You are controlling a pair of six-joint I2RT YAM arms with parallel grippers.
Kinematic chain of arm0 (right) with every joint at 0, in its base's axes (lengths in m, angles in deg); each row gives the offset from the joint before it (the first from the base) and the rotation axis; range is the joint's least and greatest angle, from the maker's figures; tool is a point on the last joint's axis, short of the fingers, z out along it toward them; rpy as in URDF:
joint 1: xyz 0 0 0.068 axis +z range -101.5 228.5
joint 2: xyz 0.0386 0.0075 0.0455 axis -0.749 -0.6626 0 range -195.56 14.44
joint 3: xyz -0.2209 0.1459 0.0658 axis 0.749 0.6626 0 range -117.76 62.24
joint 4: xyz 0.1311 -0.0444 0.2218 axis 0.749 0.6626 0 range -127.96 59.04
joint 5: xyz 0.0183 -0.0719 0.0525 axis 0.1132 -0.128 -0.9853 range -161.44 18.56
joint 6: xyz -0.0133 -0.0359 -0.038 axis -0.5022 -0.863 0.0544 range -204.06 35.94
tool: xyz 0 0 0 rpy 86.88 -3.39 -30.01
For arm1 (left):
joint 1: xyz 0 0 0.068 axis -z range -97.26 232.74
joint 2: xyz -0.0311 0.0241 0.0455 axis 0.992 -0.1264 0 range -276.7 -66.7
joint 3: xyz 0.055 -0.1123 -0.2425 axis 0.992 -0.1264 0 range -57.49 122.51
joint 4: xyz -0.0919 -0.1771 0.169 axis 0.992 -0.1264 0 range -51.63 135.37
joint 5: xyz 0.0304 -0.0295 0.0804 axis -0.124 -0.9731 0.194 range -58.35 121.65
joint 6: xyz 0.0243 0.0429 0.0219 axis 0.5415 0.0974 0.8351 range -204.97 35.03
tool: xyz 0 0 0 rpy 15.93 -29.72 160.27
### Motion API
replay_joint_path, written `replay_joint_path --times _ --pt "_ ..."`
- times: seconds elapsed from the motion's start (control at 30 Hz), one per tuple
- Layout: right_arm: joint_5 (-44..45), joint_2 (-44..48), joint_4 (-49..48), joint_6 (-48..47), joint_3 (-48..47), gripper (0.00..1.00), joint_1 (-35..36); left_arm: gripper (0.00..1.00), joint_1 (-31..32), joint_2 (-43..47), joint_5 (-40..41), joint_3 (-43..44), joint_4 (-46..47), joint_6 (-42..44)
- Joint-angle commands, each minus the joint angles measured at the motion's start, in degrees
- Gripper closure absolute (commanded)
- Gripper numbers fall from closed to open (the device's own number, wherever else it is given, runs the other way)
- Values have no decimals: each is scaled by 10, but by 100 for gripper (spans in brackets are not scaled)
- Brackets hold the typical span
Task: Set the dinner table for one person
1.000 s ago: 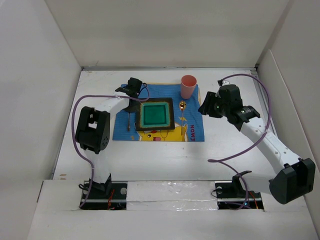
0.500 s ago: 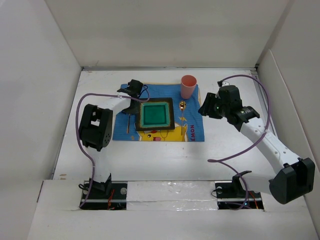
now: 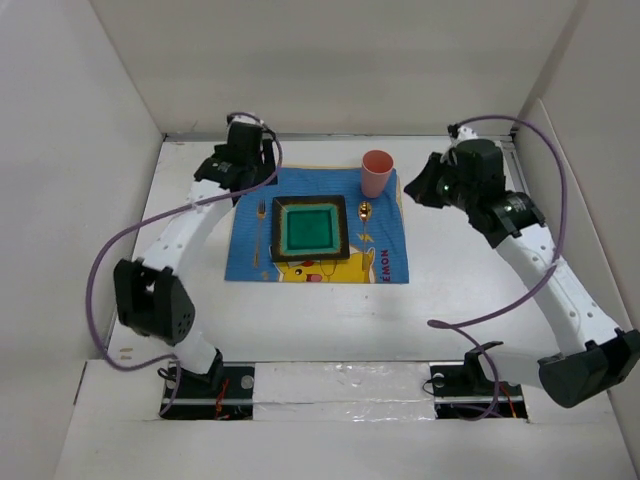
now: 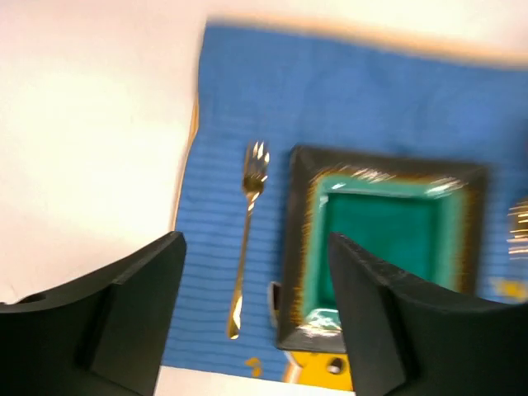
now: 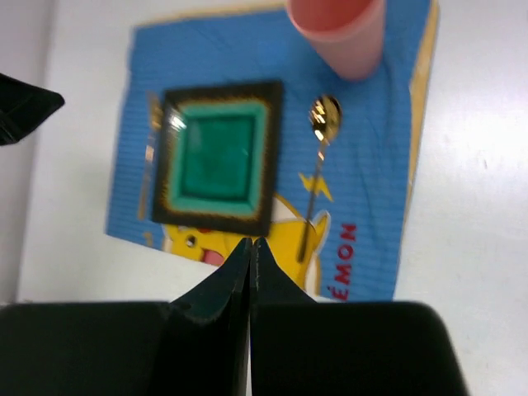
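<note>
A robotics lab test cell rather than a dining room: a plain white worktop (image 3: pixel 330 320) boxed in by bare white panels (image 3: pixel 330 60), a left arm (image 3: pixel 178 230) and a right arm (image 3: pixel 555 285) bolted side by side along its taped near edge (image 3: pixel 340 378) (purple cables (image 3: pixel 90 300) looping loose off both), a blue cartoon mat (image 3: pixel 242 262) the only homely touch.

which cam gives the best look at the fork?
Left wrist: the fork is whole and largest, tines visible, though slightly blurred. Top external shows it as a thin line left of the plate; right wrist shows only a gold sliver beside the plate.
</note>
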Motion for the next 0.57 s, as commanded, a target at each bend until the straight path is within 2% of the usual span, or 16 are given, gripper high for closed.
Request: replay_joint_path --times 0.0,0.07,0.1,0.2,0.23,0.27,0.37,0.53 --pt "0 18 -6 -11 -100 100 6 31 -6 103 -21 53 -5 -42" --pt "24 29 -16 -7 -147 100 0 28 -14 145 -39 77 0 -61" --pt "34 43 -23 -5 -158 90 0 27 -14 157 -40 88 2 -68" --pt "95 70 -48 3 -190 74 -21 14 -25 214 -21 123 10 -76" --pt "118 81 -47 4 -198 67 -21 1 -25 229 -5 130 11 -77" --pt "162 87 -46 4 -206 65 -21 1 -30 259 10 132 20 -76" --pt "198 111 -73 -3 -182 59 -21 1 -30 319 64 105 46 -77" --pt "169 113 -70 14 -128 55 -32 1 -30 363 73 32 65 -69"
